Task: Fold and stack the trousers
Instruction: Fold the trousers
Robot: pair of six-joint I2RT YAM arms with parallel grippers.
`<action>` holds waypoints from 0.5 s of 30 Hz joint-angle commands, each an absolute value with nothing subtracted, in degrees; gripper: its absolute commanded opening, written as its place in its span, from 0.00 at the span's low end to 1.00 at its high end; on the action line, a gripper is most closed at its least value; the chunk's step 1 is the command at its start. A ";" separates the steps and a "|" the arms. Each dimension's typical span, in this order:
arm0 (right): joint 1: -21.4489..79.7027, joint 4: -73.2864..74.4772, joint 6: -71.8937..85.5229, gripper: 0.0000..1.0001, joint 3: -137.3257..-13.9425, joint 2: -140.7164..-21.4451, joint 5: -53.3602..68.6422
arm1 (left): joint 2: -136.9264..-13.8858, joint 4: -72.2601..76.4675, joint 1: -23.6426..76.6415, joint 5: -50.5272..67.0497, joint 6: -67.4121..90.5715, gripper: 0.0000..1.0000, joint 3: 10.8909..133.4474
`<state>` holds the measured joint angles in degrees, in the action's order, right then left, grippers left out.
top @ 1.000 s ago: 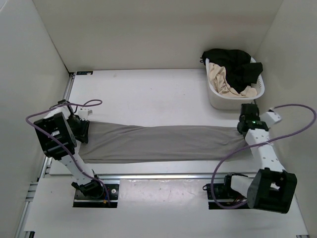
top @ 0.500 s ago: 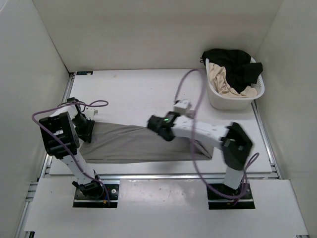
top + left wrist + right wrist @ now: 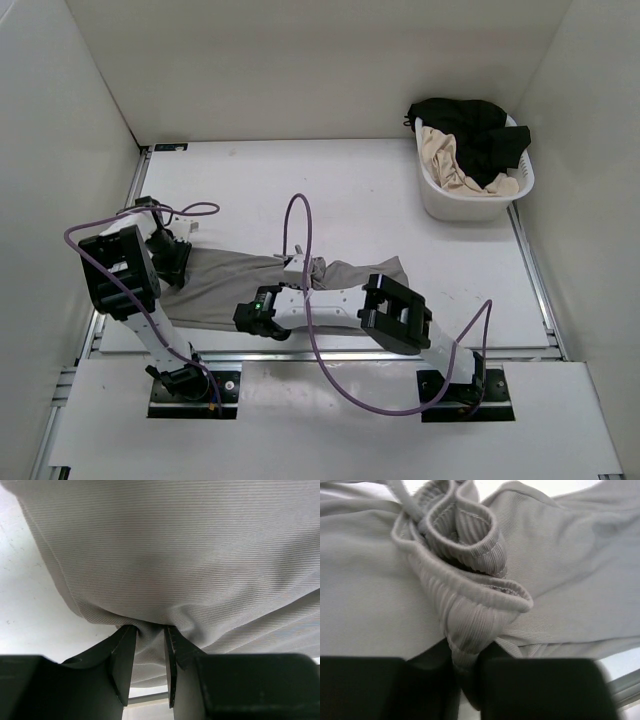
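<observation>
Right arm has swept the far end of the trousers (image 3: 215, 285) away from the basket (image 3: 447, 207), doubling them over
Right gripper (image 3: 247, 320) pinches the ribbed hem bunched between its tips; left gripper (image 3: 178, 264) clamps the other end, farthest from the basket; cloth lies with roughly a third folded over, well apart from the basket, so the first fold looks nearly laid

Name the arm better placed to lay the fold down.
Right. The right hand holds the ribbed end of the trousers above the lower layer; the left hand pins the other end.
</observation>
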<state>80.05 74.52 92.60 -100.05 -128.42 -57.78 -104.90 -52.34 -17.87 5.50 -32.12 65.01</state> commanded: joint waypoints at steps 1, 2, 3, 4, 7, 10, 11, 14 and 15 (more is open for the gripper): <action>82.25 73.93 90.10 0.20 -103.88 -128.85 -59.58 | -107.49 -46.41 -17.49 9.76 -33.31 0.40 65.38; 82.87 73.31 89.13 0.30 -104.50 -128.85 -60.46 | -107.49 -46.41 -17.49 9.76 -33.31 0.40 65.91; 83.49 72.60 86.95 0.42 -104.50 -128.85 -61.16 | -107.49 -46.93 -17.49 9.76 -32.79 0.40 66.53; 84.54 70.94 85.62 0.72 -104.50 -128.33 -61.78 | -107.49 -46.93 -17.49 10.45 -32.78 0.40 67.84; 87.00 70.22 80.97 0.90 -104.50 -126.23 -63.10 | -107.49 -48.16 -17.49 11.95 -31.56 0.40 70.30; 90.07 64.09 72.20 0.95 -105.03 -124.20 -63.11 | -106.27 -48.69 -17.49 13.70 -30.42 0.40 71.89; 91.04 58.76 63.89 0.96 -105.73 -122.71 -63.11 | -105.65 -49.39 -17.49 13.71 -30.41 0.40 72.94; 92.46 55.71 56.69 0.95 -109.32 -119.98 -60.31 | -102.84 -52.36 -17.49 16.08 -30.41 0.43 76.88; 92.46 56.85 59.73 0.94 -109.34 -118.67 -60.29 | -101.35 -53.60 -17.49 16.61 -31.19 0.43 78.38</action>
<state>91.94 60.69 66.39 -104.95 -126.10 -59.42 -106.91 -52.07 -17.82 11.86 -30.98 73.14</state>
